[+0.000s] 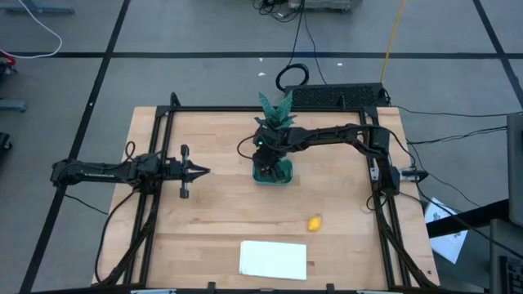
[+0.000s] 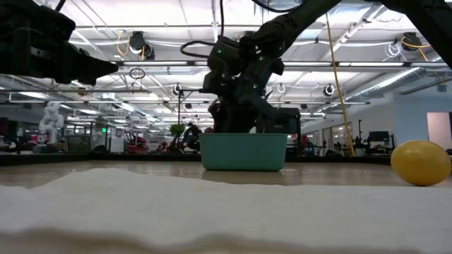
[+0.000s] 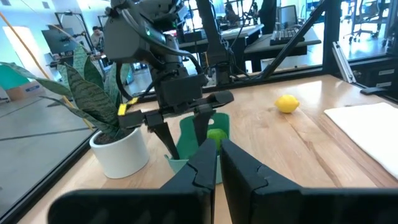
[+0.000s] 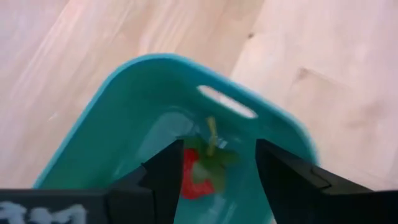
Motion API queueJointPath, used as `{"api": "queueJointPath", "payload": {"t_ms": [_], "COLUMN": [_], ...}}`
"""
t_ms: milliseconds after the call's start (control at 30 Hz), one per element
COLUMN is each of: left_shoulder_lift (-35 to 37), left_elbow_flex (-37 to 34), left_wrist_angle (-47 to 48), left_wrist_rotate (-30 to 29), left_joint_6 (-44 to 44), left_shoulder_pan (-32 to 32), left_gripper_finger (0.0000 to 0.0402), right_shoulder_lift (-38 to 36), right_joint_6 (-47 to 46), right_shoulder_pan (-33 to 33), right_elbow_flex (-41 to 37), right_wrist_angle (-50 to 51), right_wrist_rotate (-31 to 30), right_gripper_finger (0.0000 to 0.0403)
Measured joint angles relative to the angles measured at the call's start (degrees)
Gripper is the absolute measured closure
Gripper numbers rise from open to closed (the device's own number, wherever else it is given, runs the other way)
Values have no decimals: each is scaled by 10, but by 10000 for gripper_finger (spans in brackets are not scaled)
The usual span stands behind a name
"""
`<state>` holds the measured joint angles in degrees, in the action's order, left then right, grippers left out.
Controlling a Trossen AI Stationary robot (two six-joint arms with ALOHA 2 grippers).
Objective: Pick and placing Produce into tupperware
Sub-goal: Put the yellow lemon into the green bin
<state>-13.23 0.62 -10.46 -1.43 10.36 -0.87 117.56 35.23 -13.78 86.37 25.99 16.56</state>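
arms: two, dark matte, jointed, black cables looped alongside | right gripper (image 3: 181, 127): blocky black body, yellow label, slim tapered fingers (image 4: 166, 167) | left gripper (image 1: 203, 171): black wedge-shaped fingers

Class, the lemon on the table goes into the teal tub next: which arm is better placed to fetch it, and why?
Probably the right. Its gripper, jaws open, hangs over the tub, on the lemon's side of the table. The left gripper is shut and waits farther off.

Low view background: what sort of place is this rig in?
Probably an open-plan robotics lab or workshop: exposed ceiling with strip lights and ducts, rows of desks and monitors, and the light wooden table on a grey tiled floor.
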Motion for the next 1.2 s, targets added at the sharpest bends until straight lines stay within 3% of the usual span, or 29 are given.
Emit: {"api": "queueJointPath", "payload": {"t_ms": [400,700,933,1200], "left_shoulder_lift": [0,0,0,0], "left_elbow_flex": [0,0,0,0], "left_wrist_angle": [0,0,0,0], "left_wrist_rotate": [0,0,0,0], "left_joint_6": [-4,-4,-4,-4], "left_shoulder_pan": [0,0,0,0], "left_gripper_finger": [376,376,376,376], "right_shoulder_lift": [-41,-40,-40,-40], "right_joint_6": [10,28,22,30], "right_shoulder_pan": [0,0,3,30], "right_elbow_flex": [0,0,1,83], "right_wrist_angle": [13,12,11,132], "right_wrist_rotate": [-4,-3,-3,-43], "right_gripper_finger": [293,395,400,402]}}
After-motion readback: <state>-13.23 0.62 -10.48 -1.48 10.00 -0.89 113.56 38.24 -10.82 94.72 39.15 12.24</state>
